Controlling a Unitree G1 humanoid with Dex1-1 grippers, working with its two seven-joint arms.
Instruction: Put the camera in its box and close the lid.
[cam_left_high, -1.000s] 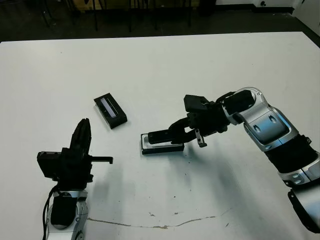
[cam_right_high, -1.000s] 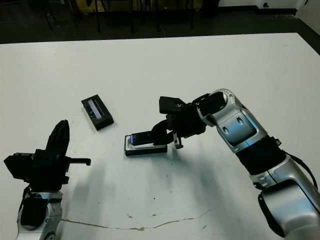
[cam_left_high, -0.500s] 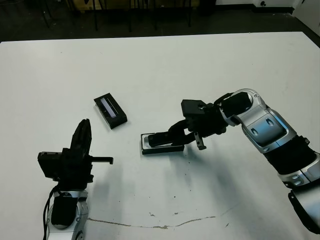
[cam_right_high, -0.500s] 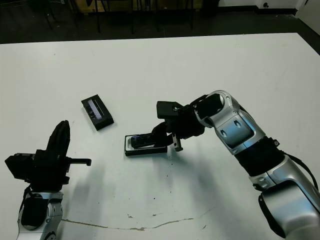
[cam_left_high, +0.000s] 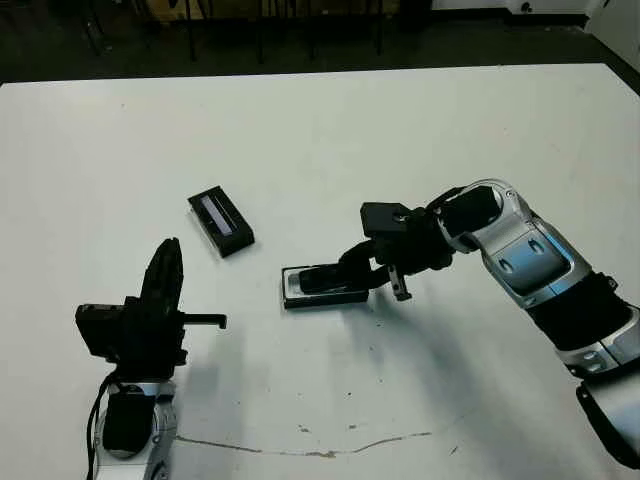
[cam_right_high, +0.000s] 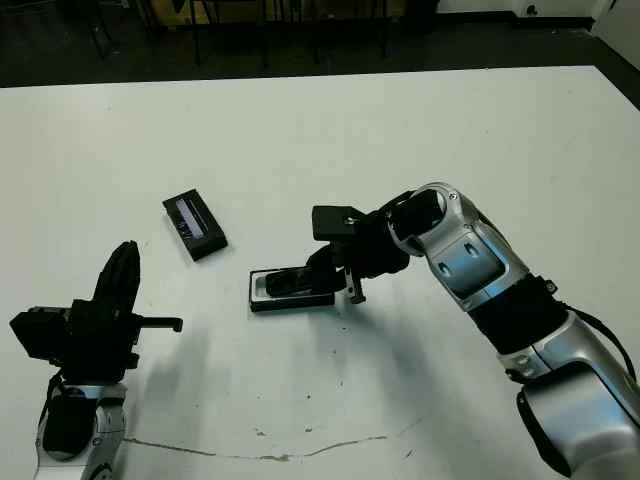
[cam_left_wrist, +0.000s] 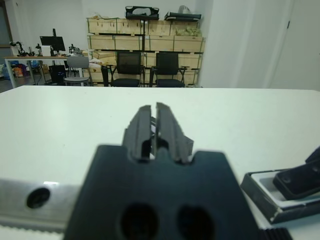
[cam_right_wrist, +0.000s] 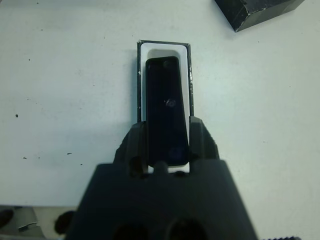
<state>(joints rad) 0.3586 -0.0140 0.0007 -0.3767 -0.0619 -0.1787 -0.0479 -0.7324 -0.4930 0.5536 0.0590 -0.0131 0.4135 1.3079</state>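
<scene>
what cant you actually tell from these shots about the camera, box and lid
- Camera: whether its near end already sits down inside the box is unclear; in the right wrist view that end shows between the right gripper's fingers.
- Box: its near end is hidden there by the gripper body; the left wrist view cuts it at the edge.
- Lid: the underside is out of sight in the head views, and the right wrist view shows only a corner.
- Left gripper: holds nothing visible.

A broad white desk (cam_left_high: 400, 120) filled the foreground, marked near its front edge by a thin brownish crack (cam_left_high: 300, 448). Beyond it stood two black office chairs (cam_left_wrist: 150, 67) before shelves of wooden crates (cam_left_wrist: 145, 35), with white walls (cam_left_wrist: 245, 40) to one side and a monitor (cam_left_wrist: 50, 44) on a far table.
</scene>
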